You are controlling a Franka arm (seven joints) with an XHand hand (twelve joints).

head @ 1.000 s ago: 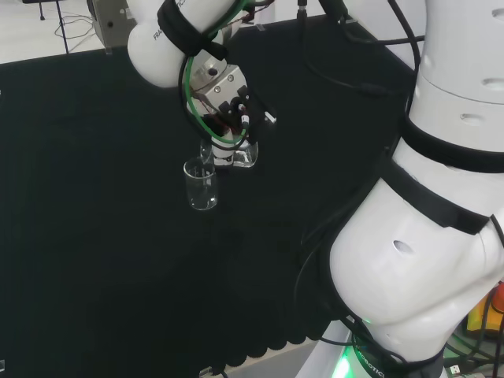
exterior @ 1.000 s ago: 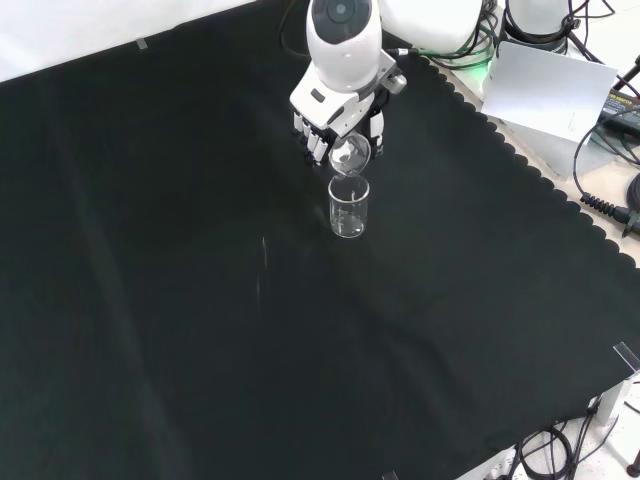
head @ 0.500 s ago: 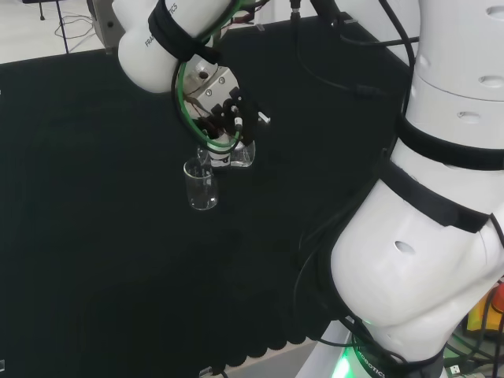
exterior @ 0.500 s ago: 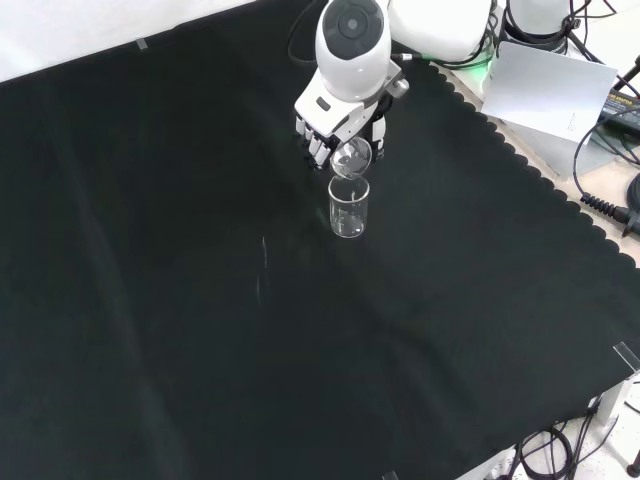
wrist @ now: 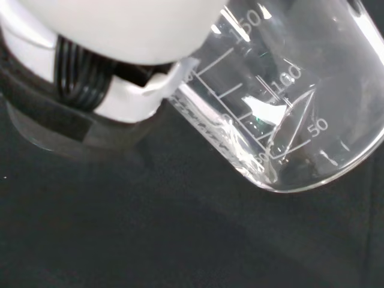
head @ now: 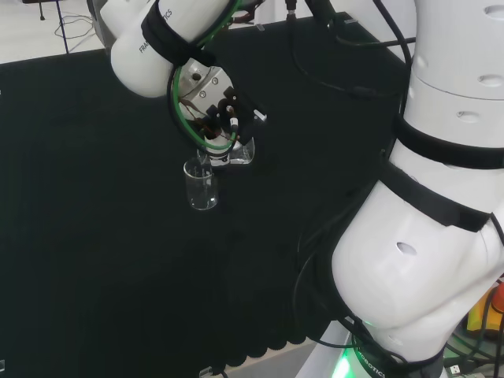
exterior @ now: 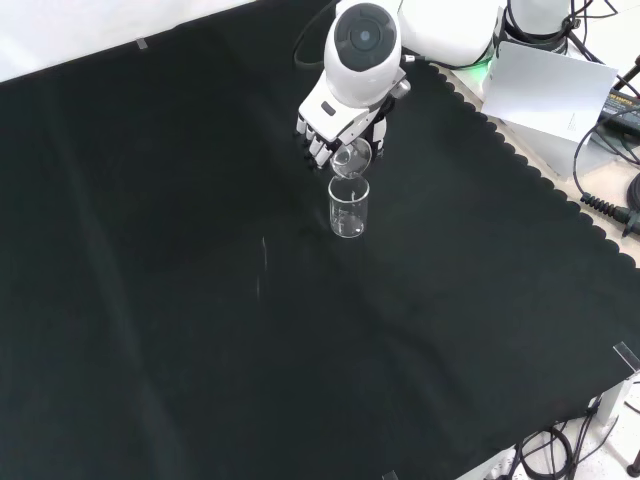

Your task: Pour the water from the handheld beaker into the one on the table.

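— What colours were on the bench?
— The cloth was plain black. Both beakers were clear glass: the tilted beaker carried white printed scale marks, and the standing beaker looked colourless.
— And the robot?
— The hand was white and black. The arm was white with black bands, and green cable looped by the wrist.

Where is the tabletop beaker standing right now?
In the front view the tabletop beaker stands upright on the black cloth, directly below the hand and its tilted beaker.
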